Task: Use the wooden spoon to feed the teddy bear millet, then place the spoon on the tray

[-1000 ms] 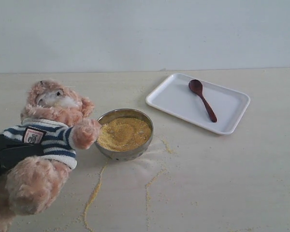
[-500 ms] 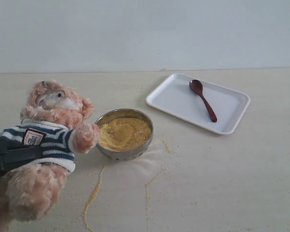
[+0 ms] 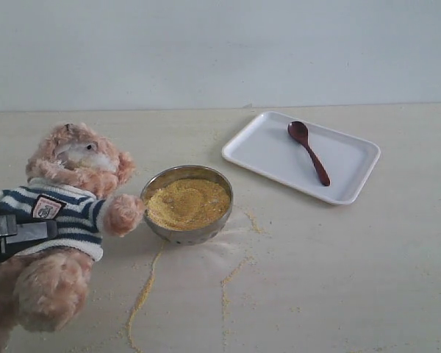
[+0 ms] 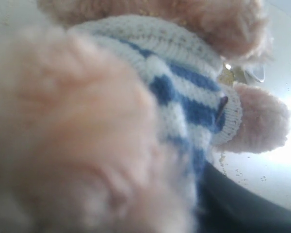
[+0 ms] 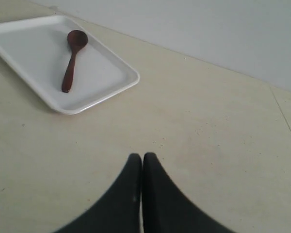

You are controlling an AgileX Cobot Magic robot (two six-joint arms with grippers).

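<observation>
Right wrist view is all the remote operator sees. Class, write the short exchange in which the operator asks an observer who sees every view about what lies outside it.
Operator: I see only the tray and the wooden spoon. Where is the teddy bear?
Observer: The teddy bear leans at the left of the exterior view, with the left fingers gripping its striped torso.
Operator: And the millet?
Observer: The millet fills a metal bowl beside the bear's paw, with thin trails spilled on the table in front of it.
</observation>
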